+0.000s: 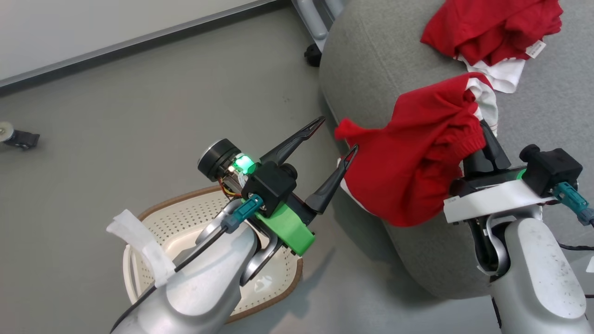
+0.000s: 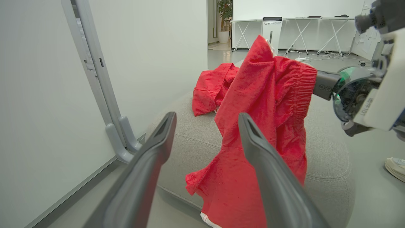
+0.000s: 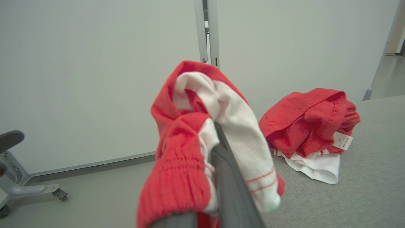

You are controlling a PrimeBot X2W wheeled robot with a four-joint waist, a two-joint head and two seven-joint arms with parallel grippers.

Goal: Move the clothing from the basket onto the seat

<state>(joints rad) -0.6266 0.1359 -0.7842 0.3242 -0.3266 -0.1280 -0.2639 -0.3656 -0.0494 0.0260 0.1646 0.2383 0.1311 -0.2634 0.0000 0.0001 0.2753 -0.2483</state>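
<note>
Head view: cream-white perforated plastic basket [image 1: 185, 218] on the floor beneath the left arm, visible bottom bare, rest hidden by the arm. Left end effector [image 1: 338, 133] spread apart, just beside the held cloth. Right end effector [image 1: 486, 139] clamped on a bright red, white-trimmed garment [image 1: 413, 171], hanging at the edge of the light grey upholstered seat [image 1: 371, 60]. Right wrist view: white paper tag [image 3: 343, 141] on the second red garment [image 3: 310, 120], heaped on the seat.

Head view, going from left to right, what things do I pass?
A small wheel → basket → left gripper, open → red garment, hanging → right gripper, shut on it.
</note>
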